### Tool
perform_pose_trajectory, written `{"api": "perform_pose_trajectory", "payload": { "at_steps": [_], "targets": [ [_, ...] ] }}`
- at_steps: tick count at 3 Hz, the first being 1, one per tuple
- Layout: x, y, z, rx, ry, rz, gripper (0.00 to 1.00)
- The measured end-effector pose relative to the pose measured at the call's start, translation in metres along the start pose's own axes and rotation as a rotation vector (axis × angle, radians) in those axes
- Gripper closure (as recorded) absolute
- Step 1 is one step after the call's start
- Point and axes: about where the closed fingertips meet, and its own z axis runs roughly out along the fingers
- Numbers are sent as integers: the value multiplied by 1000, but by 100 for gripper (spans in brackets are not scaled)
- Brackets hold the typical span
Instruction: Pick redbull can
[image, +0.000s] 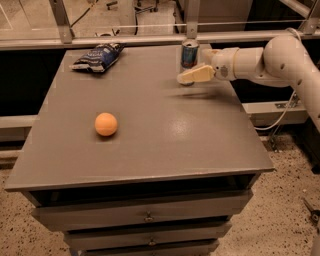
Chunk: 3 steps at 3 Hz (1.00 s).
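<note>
The redbull can (189, 53), slim, blue and silver with a silver rim, stands upright at the far right of the grey table (165, 135). My gripper (191, 69) reaches in from the right on a white arm (260, 62). It is open, and its near cream finger (195, 75) crosses in front of the can's lower part. The far finger is mostly hidden behind the can. The can stands on the table between the fingers and is not gripped.
An orange ball (106, 124) lies left of centre. A dark blue foil snack bag (97, 56) lies at the far left corner. A metal rail (125, 40) runs behind the table. Drawers sit below the front edge.
</note>
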Motion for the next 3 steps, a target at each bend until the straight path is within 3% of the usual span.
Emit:
{"api": "perform_pose_trajectory", "payload": {
  "at_steps": [2, 3],
  "targets": [
    [-21, 31, 28, -137, -142, 74, 61],
    [-50, 48, 11, -195, -208, 42, 83]
  ]
}}
